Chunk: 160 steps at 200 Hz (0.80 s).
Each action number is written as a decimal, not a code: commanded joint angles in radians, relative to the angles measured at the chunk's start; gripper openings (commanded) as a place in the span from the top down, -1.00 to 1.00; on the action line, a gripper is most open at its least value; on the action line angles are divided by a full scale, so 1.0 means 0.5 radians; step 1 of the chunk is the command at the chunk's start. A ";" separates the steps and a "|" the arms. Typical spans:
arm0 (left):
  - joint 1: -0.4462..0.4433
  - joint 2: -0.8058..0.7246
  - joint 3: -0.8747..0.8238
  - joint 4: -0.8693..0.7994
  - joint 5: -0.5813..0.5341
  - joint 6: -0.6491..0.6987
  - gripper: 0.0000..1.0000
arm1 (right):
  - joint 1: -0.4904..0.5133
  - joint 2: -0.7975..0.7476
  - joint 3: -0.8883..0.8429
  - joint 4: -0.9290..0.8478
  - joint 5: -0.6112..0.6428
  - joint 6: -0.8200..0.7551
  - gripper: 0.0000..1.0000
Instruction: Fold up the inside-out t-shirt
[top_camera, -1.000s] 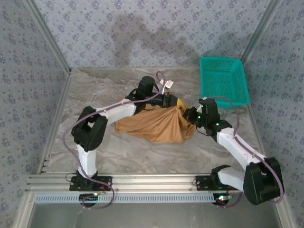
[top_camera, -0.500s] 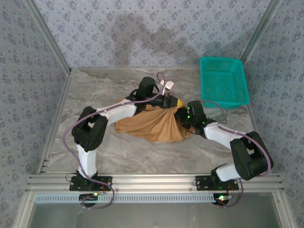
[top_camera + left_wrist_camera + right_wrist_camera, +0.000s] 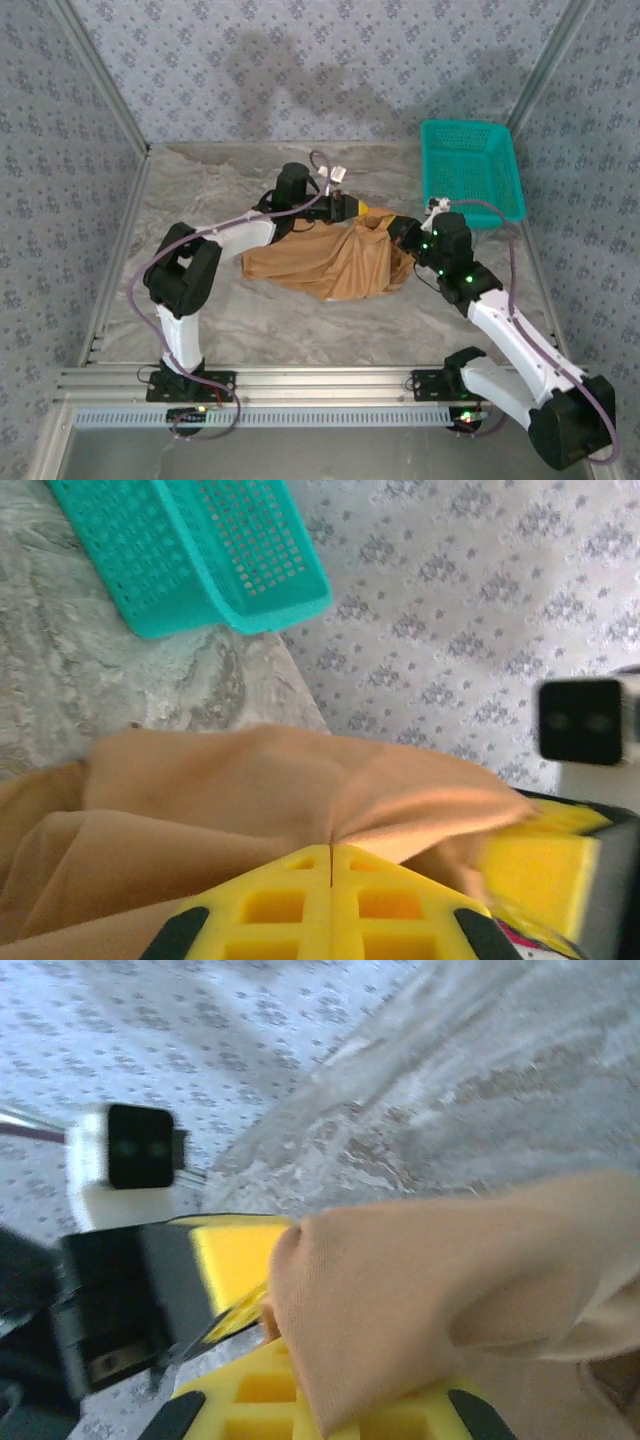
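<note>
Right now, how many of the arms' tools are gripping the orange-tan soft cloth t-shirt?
2. The left tool pinches a raised fold at the far edge of the orange-tan cloth t-shirt; the right tool grips right beside it, toward the teal plastic mesh basket.

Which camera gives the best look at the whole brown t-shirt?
The top external view: the whole t-shirt shows, bunched, one edge lifted between the left gripper and right gripper. The left wrist view gives a close-up of folds running into its shut yellow fingers; the right wrist view, a blurred fold draped over its fingers.
</note>
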 commanded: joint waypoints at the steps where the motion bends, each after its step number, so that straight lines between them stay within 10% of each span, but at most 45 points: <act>1: 0.018 0.072 -0.065 0.314 -0.086 -0.174 1.00 | 0.021 -0.118 -0.178 0.090 -0.080 -0.219 1.00; 85: -0.041 0.328 -0.181 0.903 -0.235 -0.596 1.00 | 0.176 -0.355 -0.965 -0.049 0.358 0.042 1.00; 134: -0.142 0.307 -0.274 0.838 -0.247 -0.501 1.00 | 0.195 -0.471 -0.655 -0.591 0.452 -0.019 0.51; 160: -0.183 0.295 -0.300 0.793 -0.263 -0.453 1.00 | 0.205 -0.447 -0.446 -0.787 0.455 -0.061 0.70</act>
